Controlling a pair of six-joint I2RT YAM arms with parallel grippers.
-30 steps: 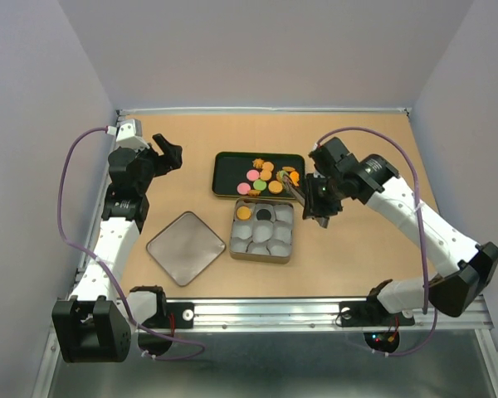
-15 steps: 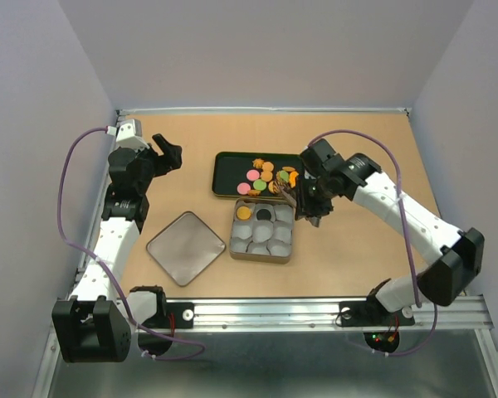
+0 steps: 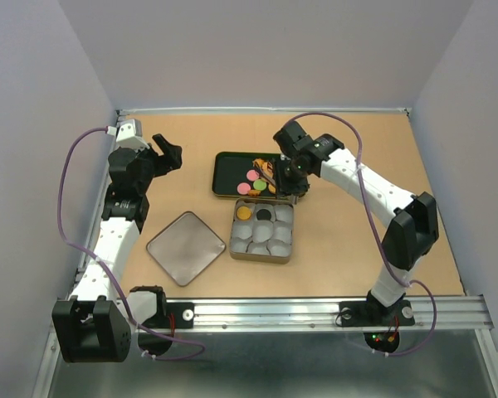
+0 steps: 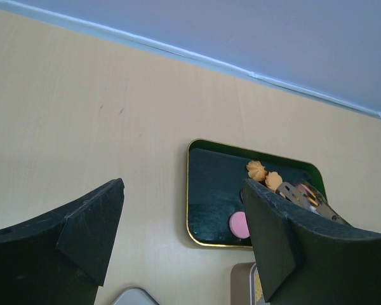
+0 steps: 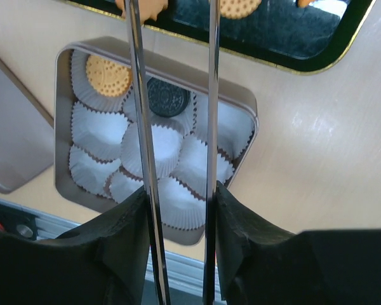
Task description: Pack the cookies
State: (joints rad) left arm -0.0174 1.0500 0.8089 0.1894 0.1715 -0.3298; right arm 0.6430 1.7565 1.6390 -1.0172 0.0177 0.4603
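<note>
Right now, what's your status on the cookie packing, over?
Left claw open, idle. Right claw gripping tongs over tray cookies. Two cookies in tin. Path clear.

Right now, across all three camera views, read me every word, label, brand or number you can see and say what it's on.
No text can be read in any view.
Black cookie in the tin: embossed pattern, too blurred to read.
Orange cookie: dots only, no letters.
Green tray, lid, tongs: plain, no label or number.
</note>
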